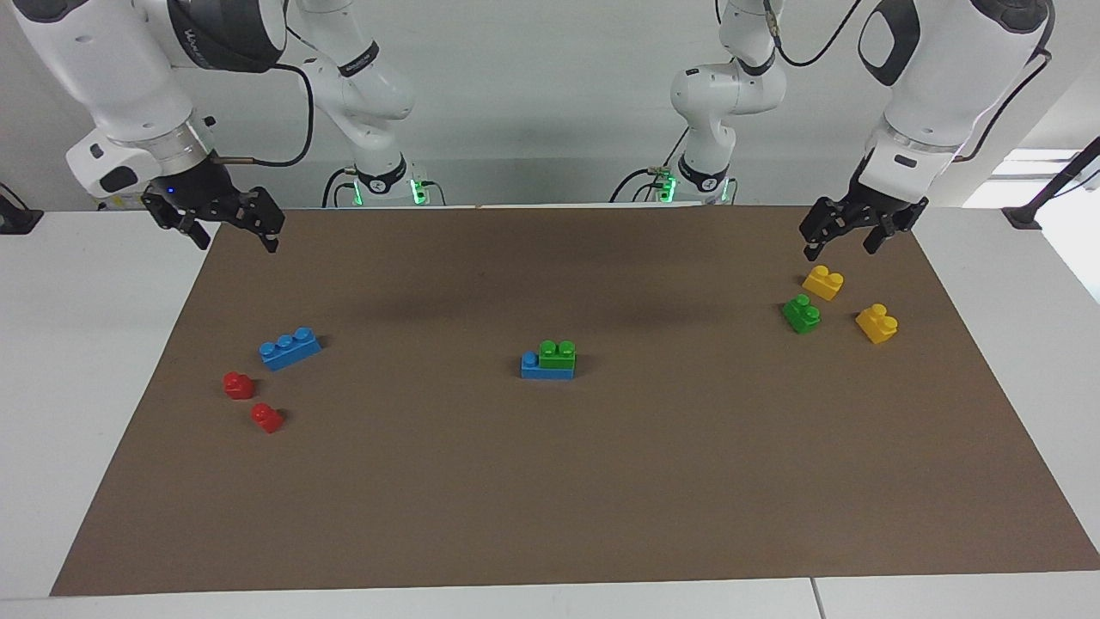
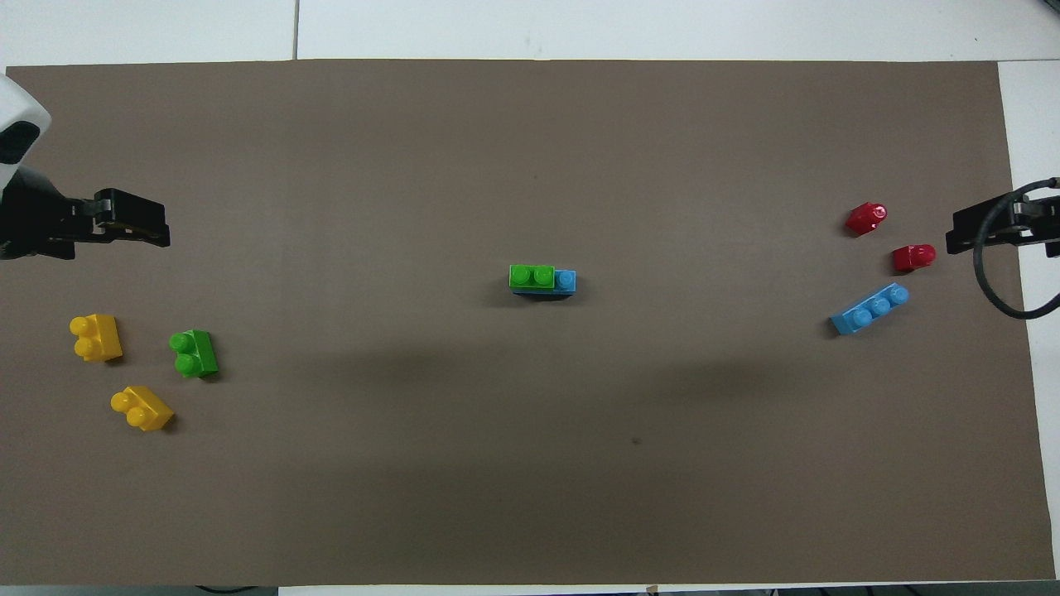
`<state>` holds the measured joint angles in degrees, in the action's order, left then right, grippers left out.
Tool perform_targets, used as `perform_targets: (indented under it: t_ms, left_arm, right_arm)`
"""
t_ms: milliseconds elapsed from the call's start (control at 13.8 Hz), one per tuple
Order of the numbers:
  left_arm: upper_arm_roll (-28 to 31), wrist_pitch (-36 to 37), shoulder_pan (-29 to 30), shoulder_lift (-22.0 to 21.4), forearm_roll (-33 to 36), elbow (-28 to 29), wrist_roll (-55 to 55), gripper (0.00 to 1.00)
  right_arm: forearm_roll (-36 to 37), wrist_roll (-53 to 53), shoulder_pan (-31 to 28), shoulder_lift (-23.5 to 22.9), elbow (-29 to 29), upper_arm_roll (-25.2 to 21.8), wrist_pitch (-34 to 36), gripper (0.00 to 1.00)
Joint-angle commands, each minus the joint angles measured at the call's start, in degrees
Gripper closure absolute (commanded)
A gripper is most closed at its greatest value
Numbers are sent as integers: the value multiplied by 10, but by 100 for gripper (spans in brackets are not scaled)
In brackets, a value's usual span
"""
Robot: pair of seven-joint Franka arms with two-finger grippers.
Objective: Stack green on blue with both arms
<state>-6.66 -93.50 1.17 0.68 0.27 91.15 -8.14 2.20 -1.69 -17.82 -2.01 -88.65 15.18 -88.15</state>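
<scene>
The right gripper point(image 1: 230, 225) is hanging spread and empty over the mat's edge, beyond a loose blue brick point(image 1: 290, 347). Mid-mat, a green brick point(image 1: 558, 350) is sitting on a blue one point(image 1: 531, 367). The left gripper point(image 1: 846, 232), seemingly spread too, is hovering over another green brick point(image 1: 801, 315).

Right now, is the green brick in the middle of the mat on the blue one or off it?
On. The green brick sits on the blue brick, covering two studs; one blue stud shows beside it.
</scene>
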Motion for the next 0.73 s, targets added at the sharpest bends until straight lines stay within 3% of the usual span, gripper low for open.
perform_targets:
  t_ms: [0,218,509,655]
  left_arm:
    - [-3,17,-2,-15,7,9,10,0]
    - [-2,37,1,-19,8,12,10,0]
    - [1,36,12,-68,7,82,28,0]
    - [-5,40,31,-73,5,84,33,0]
  right_arm:
    - [10,4,-6,13,-13,5,-7,0]
    - [9,1,-4,13,-13,5,-8,0]
    - [4,0,-6,13,-13,5,-8,0]
    - [4,0,-6,13,-13,5,-8,0]
